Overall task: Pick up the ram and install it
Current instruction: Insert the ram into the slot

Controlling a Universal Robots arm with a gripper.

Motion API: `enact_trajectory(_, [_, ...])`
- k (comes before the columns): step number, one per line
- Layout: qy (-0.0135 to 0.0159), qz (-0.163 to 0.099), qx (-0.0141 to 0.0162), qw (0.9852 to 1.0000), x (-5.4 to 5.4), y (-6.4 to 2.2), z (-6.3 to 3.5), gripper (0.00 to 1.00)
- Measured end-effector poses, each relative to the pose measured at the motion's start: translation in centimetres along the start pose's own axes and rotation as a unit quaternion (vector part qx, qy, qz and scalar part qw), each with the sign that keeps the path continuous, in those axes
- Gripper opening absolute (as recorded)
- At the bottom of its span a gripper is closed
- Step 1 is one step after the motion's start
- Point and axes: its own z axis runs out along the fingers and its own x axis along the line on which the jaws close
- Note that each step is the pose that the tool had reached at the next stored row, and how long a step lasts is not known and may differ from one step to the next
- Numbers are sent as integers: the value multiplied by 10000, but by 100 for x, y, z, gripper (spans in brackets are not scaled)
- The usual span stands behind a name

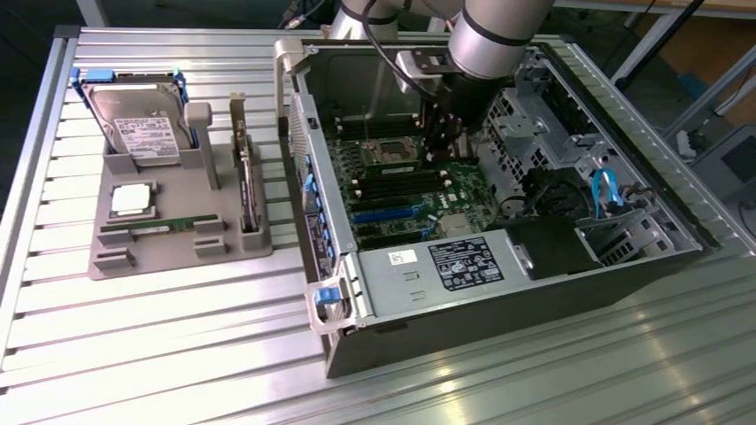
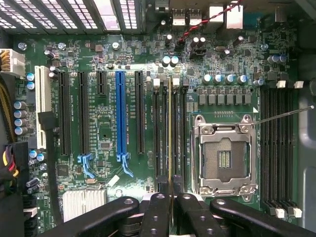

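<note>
Ram (image 2: 170, 138) is clamped edge-on in the closed pincer (image 2: 170, 198), straight below it inside the PC case (image 1: 390, 297). It's over the memory slots (image 2: 159, 138), on the exterior view's near side of the CPU socket (image 2: 224, 158). Long axis runs parallel w/ the slots; doesn't look seated yet.

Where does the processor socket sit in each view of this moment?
Exterior view: processor socket on the motherboard, just toward the exterior view's left of the claw.
Wrist view: between the two memory-slot banks, beside the ram in the claw.
Shared landmark: the blue expansion slot.
</note>
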Motion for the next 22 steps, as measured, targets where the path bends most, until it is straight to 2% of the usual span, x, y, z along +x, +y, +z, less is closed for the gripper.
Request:
enact_trajectory(14, [10, 0, 0, 10000, 8, -4, 140, 12])
enact_trajectory(22, [11, 0, 0, 10000, 9, -4, 157, 12])
